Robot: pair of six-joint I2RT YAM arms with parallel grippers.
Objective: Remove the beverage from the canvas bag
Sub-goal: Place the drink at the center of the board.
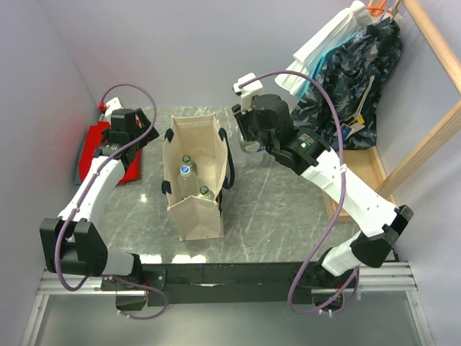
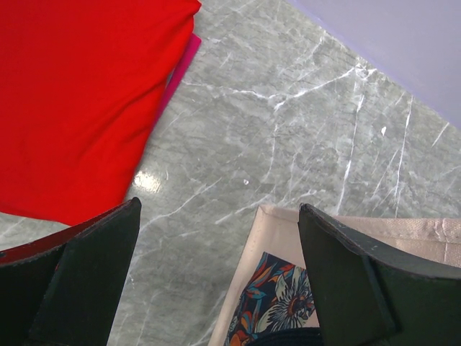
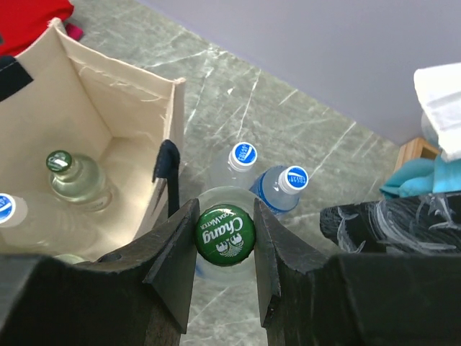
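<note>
The light was bright, even and soft, falling from overhead. Shadows on the table (image 1: pixel 274 209) were faint, with soft edges, and the inside of the canvas bag (image 1: pixel 198 216) was only slightly shaded. In the left wrist view a small white glare spot sat on the polished stone just beside the red cloth (image 2: pixel 72 94). In the top view a wider sheen lay along the table's near edge. The cloth was heavily saturated, but the wall (image 1: pixel 65 94) next to it stayed plain grey.

The dark fingers (image 2: pixel 86 281) of the left gripper (image 2: pixel 220 216) were close to the lens, soft and nearly without detail. In the right gripper (image 3: pixel 225 213) the green-capped bottle (image 3: pixel 225 234) was sharp and its lettering was readable. In the top view the walls leaned outward toward the edges.
</note>
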